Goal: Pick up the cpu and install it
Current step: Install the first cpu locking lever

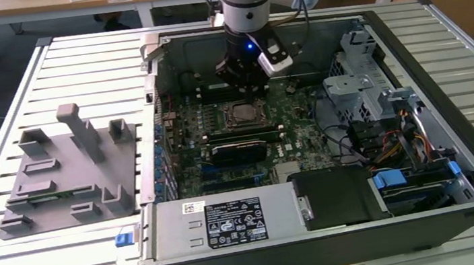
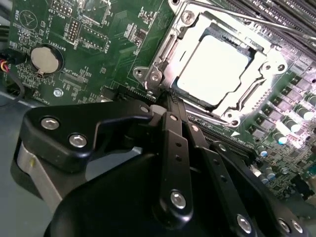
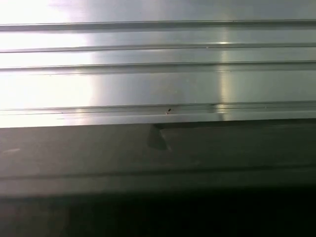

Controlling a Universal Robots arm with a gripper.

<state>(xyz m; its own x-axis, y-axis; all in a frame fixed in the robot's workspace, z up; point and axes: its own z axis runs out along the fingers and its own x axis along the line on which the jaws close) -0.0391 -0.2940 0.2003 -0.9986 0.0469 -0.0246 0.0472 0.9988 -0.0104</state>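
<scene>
Black linkage of the claw (image 2: 165, 106) was seen nearest in the second wrist view, clenched on nothing, its tips just beside the socket frame (image 2: 163, 54). Within that frame on the green motherboard (image 2: 98, 49), the cpu (image 2: 215, 69) was seated.

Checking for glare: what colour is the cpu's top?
Silvery white, the cpu sits in the socket; best in the second wrist view.
</scene>
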